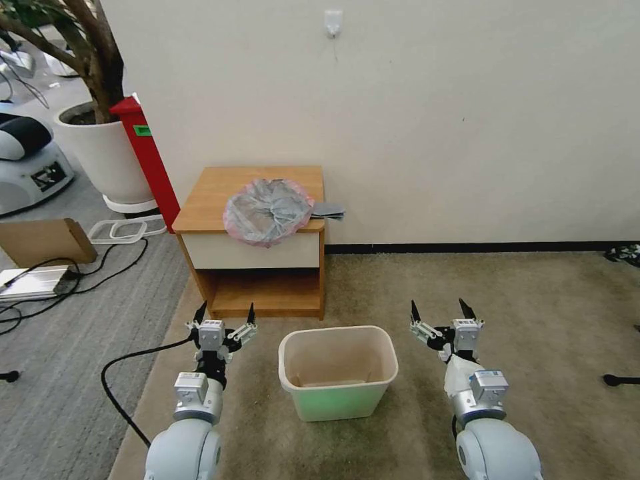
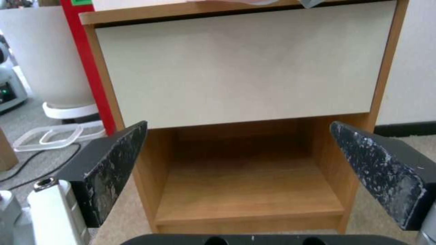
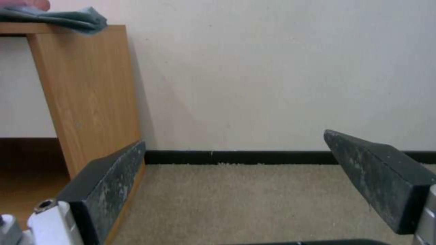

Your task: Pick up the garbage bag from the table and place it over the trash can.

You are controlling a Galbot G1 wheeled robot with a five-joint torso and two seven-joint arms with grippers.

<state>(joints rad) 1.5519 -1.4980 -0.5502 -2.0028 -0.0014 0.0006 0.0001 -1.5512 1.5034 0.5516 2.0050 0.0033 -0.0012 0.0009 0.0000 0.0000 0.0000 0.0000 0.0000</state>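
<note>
While both arms wait low over the carpet, the table (image 1: 207, 200) stands against the wall at 12 o'clock. Trash can (image 1: 338, 372): on the floor before it, upright. Garbage bag (image 1: 268, 211): crumpled on the tabletop's front right. Left gripper (image 1: 225, 315), 10 o'clock of the can, jaws spread, holding nothing. Right gripper (image 1: 439, 311), 2 o'clock, likewise.

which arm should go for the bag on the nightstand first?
Right, probably. The left claw is open, low in front of the table, facing its drawer. The garbage bag lies on the tabletop just above and ahead. The right claw, also open, sits beyond the table's right side.
</note>
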